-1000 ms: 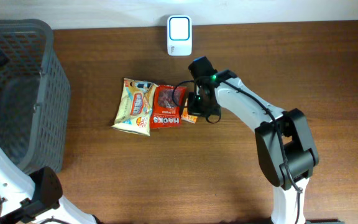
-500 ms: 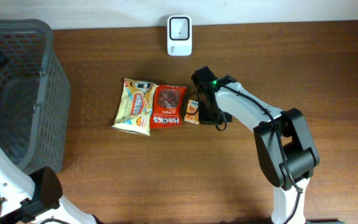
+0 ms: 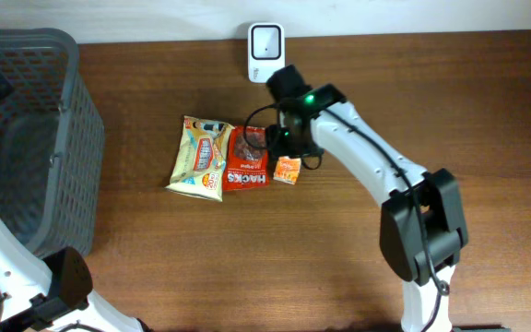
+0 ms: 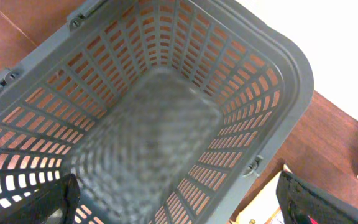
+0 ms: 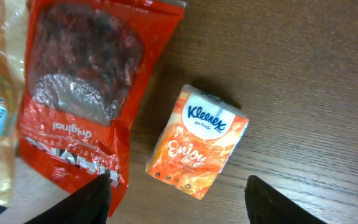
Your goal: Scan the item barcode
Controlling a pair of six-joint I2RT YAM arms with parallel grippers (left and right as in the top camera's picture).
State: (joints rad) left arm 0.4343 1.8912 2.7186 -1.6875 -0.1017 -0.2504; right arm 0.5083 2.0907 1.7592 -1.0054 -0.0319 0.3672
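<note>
My right jaws stand apart and grip nothing. In the right wrist view one dark fingertip (image 5: pixel 89 199) shows at the lower left and the other at the lower right. The Kleenex tissue pack (image 5: pixel 197 148), orange and white, lies flat and slightly tilted on the tabletop (image 3: pixel 247 277) above those tips in that view, touching neither.

From overhead the pack sits just beside the lower right corner of the red Hacks pouch (image 3: pixel 249 159). The two do not touch. A pale yellow snack bag (image 3: pixel 201 157) lies against the pouch's other side. The white scanner (image 3: pixel 265 53) stands at the far edge of the tabletop, apart from the pack, with my right wrist between them.

My left jaws are also spread wide and hold nothing. Their tips (image 4: pixel 42 205) frame the grey basket (image 4: pixel 272 74) below, where I look down onto its slotted walls and mesh floor.
</note>
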